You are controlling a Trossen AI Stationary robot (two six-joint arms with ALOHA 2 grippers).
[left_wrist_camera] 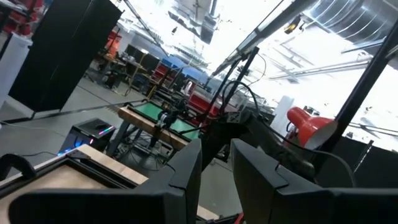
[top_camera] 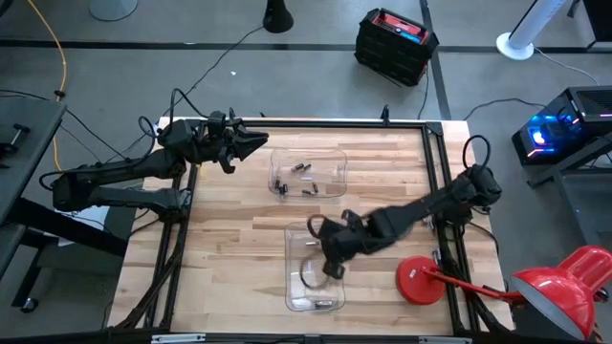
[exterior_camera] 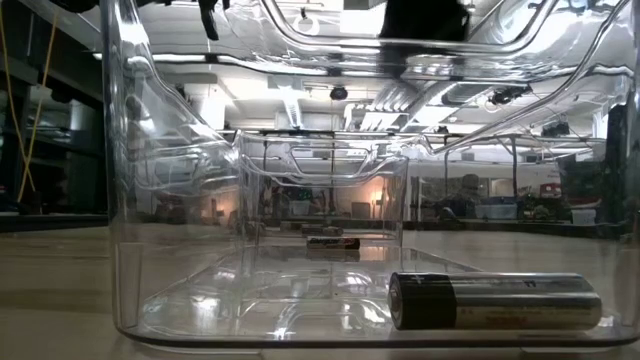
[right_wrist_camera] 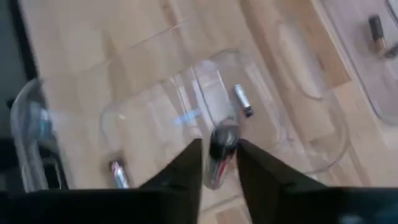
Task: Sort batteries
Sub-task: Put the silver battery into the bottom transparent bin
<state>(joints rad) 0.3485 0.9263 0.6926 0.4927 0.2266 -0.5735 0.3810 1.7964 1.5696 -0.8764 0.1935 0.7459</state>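
A battery [exterior_camera: 497, 301] lay nearest inside the near clear bin [top_camera: 295, 287], above which the right gripper [right_wrist_camera: 219, 163] was letting go of another battery [right_wrist_camera: 221, 152] that might bounce out, released this high, while the left gripper [left_wrist_camera: 214, 168], narrowly parted, waited by the far bin [top_camera: 337, 159].

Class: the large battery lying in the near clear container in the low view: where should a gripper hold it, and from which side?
Grip the battery across its mid-body, coming straight down through the open top: it lies flat on its side, and the walls of the container block sideways approaches.
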